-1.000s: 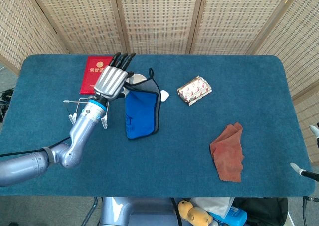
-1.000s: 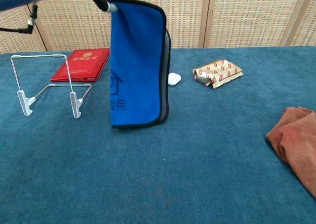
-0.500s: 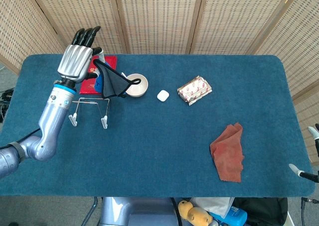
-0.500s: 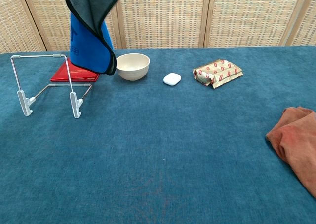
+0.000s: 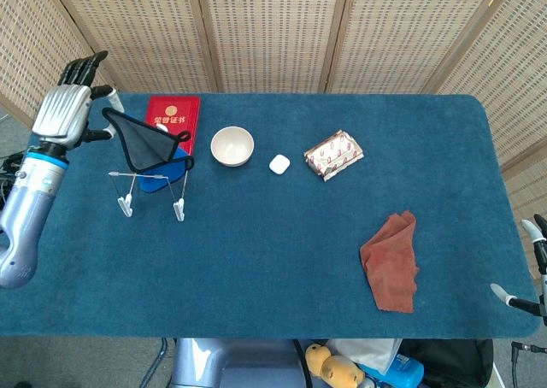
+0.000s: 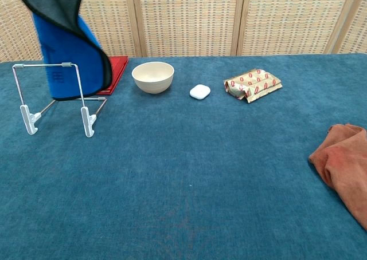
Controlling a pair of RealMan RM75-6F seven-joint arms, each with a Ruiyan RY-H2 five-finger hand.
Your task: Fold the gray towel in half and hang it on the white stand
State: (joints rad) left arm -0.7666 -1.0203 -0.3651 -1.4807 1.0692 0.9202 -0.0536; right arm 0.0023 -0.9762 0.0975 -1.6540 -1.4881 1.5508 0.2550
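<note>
My left hand point(image 5: 68, 106) is raised over the table's far left edge and grips a top corner of the folded towel point(image 5: 141, 144). The towel point(image 6: 66, 48) is gray on one face and blue on the other, with a dark hem. It hangs slanting down from the hand to just behind the top rail of the white wire stand point(image 6: 43, 66). Seen from the head view, the stand point(image 5: 154, 191) sits on the left of the table with the towel's lower end over its far side. The hand itself is outside the chest view. My right hand appears only at the right edge of the head view.
A red booklet point(image 5: 173, 119) lies behind the stand, partly covered by the towel. To its right are a white bowl point(image 5: 232, 145), a small white case point(image 5: 279, 163) and a patterned packet point(image 5: 333, 155). A rust-coloured cloth point(image 5: 391, 262) lies crumpled at front right.
My left hand has swung the towel from the middle of the table leftward past the bowl, and the towel now hangs at the stand instead of beside it.
</note>
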